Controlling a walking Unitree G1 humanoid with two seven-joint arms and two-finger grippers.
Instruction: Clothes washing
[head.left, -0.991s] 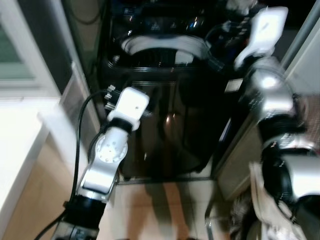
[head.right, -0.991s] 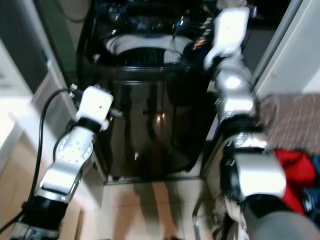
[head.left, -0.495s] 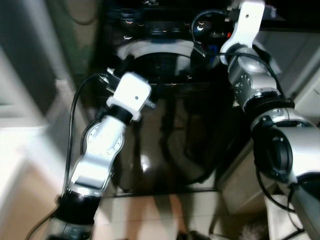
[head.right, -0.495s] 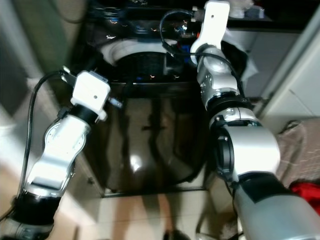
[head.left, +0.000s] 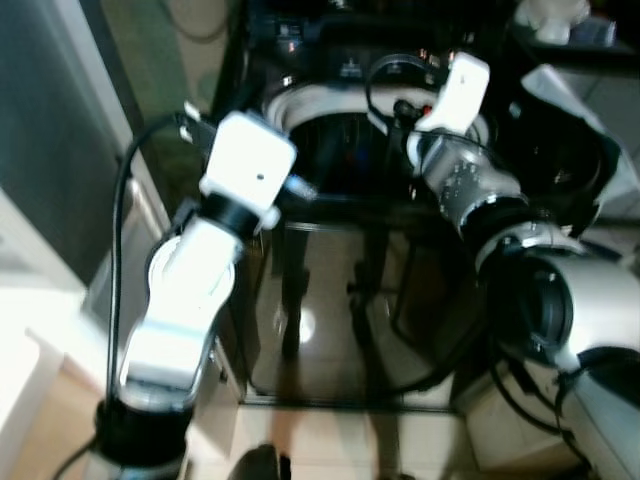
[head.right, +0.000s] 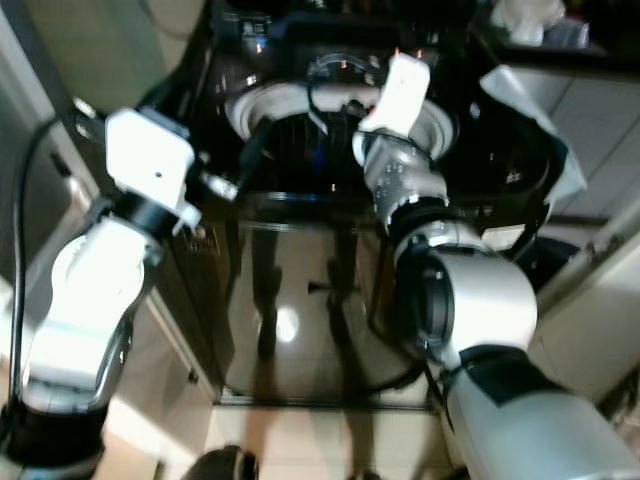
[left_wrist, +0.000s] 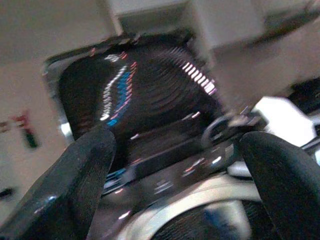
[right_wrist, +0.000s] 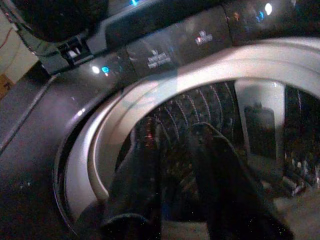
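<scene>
Your right gripper (right_wrist: 172, 195), fingers slightly parted and empty, hangs over the washing machine drum (right_wrist: 210, 135) at upper centre, nearer than the wide-open left gripper (left_wrist: 175, 165).

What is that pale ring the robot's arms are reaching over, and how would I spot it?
Find the tall, glossy black washing machine straight ahead. On its top is a pale round ring, the rim of the open drum, with a dark ribbed hollow inside. The washer top around it is black; the ring is light.

Dim, motion-blurred pictures; a lamp glares off the glossy black washer (head.left: 330, 320) front, and the left wrist view smears most.
</scene>
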